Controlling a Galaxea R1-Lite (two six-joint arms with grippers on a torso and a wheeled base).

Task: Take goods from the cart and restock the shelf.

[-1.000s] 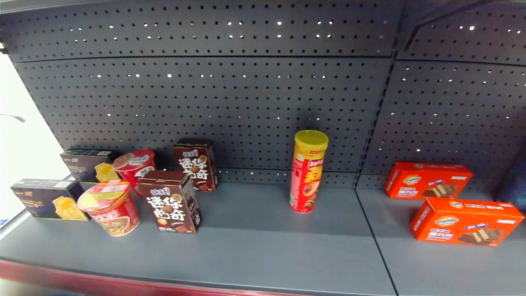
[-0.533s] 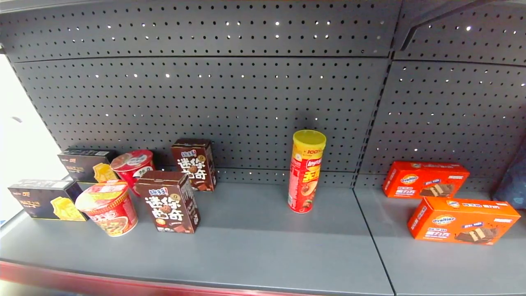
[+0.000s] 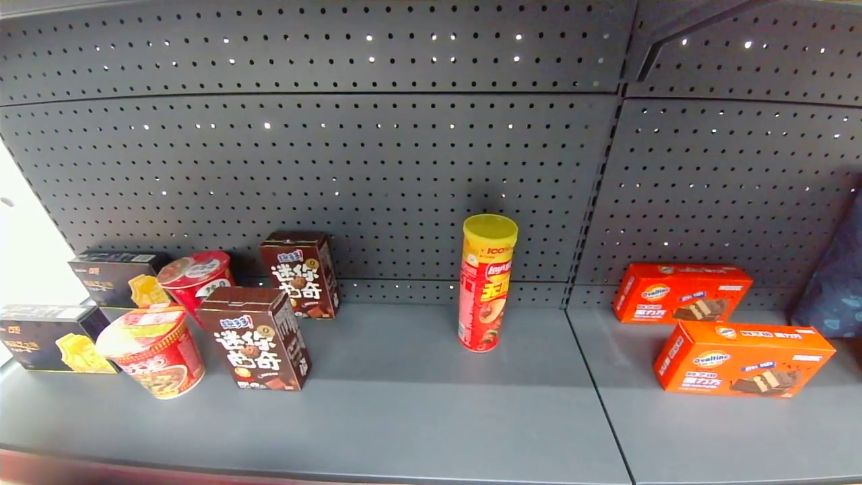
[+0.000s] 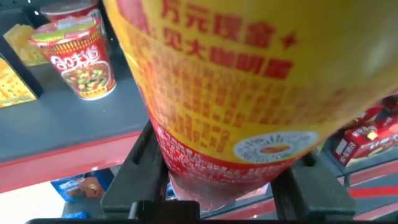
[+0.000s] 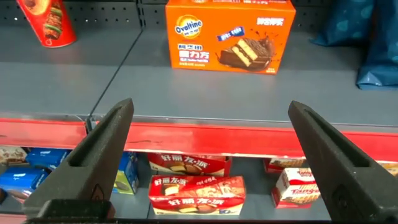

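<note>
Clamping a yellow-and-red canister [image 4: 236,74] in the left gripper [image 4: 224,180], out in front of the shelf [image 3: 417,417]. Holding the right gripper [image 5: 211,162] spread wide, empty. Best to lift clear of the red lip [image 5: 205,134], keep upright, and set down just beside the matching standing can [image 3: 486,283], label facing out. Dense red lettering on yellow across the held canister, left unread
</note>
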